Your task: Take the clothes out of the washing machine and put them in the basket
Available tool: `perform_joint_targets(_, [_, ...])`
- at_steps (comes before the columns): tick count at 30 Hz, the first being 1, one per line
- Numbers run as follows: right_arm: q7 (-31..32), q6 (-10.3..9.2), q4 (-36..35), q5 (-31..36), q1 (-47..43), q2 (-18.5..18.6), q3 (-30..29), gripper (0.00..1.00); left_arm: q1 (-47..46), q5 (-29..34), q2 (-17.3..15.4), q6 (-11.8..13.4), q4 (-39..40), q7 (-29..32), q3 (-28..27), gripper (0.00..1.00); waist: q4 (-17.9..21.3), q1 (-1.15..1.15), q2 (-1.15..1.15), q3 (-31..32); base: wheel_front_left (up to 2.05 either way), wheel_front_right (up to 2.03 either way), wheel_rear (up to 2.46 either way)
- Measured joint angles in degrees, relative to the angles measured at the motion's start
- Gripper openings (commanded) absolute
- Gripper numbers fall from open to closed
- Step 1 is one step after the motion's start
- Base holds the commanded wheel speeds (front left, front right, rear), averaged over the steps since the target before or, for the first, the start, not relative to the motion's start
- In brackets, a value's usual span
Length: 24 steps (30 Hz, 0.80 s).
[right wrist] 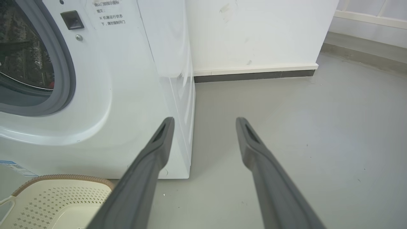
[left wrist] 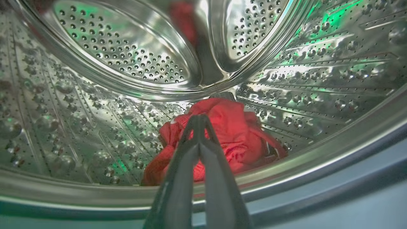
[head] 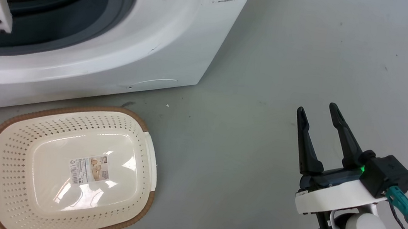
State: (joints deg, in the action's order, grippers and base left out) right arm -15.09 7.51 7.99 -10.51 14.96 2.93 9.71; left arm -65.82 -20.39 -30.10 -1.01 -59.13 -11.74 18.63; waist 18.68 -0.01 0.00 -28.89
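Plain grey floor (head: 273, 60), white washing machine (head: 118, 49) parked on it. The left fingers (left wrist: 198, 121) are pressed together at the drum mouth with nothing visibly pinched, aimed at the clothes (left wrist: 235, 133): a crumpled, soft, bright red heap low in the steel drum. My worry is that closed tips just shove the pile deeper, or a thin pinch slips off at the lip. The right fingers (head: 307, 142) are spread open over the floor, well apart from it all. The basket (head: 72, 108) waits just in front of the machine.

Basket (head: 12, 153) before washing machine (head: 119, 42); clothes (left wrist: 235, 133) seemingly low inside its drum (left wrist: 95, 127)
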Motion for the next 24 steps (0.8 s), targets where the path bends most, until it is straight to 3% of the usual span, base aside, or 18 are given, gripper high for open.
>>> perform_joint_targets(7, [0.0, 0.0, 0.6, 0.0, -0.6, 0.0, -0.6, 1.0, 3.4, -1.5, 2.6, -1.2, -2.4, -2.5, -0.1, 0.0, -1.6, 0.0, 0.0, 1.5, 0.0, 0.0, 0.0])
perform_joint_targets(20, [0.0, 0.0, 0.7, -0.5, -0.5, 0.0, 0.2, 1.0, 0.8, -2.0, 2.2, -2.4, -4.9, -3.1, 0.2, 0.0, -1.1, 0.01, 0.0, 0.5, 0.0, 0.0, 0.0])
perform_joint_targets(21, [0.0, 0.0, 0.7, -0.6, -0.5, 0.0, 0.2, 1.0, 0.7, -2.0, 2.2, -2.4, -5.0, -3.1, 0.2, 0.14, -0.9, 0.01, 0.0, 0.4, 0.0, 0.0, 0.0])
perform_joint_targets(22, [0.0, 0.0, 0.6, -0.6, -0.4, 0.0, 0.3, 1.0, 0.5, -2.0, 2.3, -2.4, -5.1, -3.1, 0.2, 0.48, -0.8, 0.01, 0.0, 0.3, 0.0, 0.0, 0.0])
perform_joint_targets(23, [0.0, 0.01, 0.6, -0.7, -0.4, 0.0, 0.3, 1.0, 0.2, -2.0, 2.2, -2.4, -5.3, -3.1, 0.3, 1.0, -0.7, 0.01, 0.0, 0.1, 0.0, 0.0, 0.0])
perform_joint_targets(24, [0.0, 0.0, 0.5, -0.8, -0.4, 0.0, 0.4, 1.0, -0.4, -2.0, 2.1, -2.5, -5.4, -3.1, 0.3, 1.0, -0.6, 0.01, 0.0, 0.0, 0.0, 0.0, 0.0])
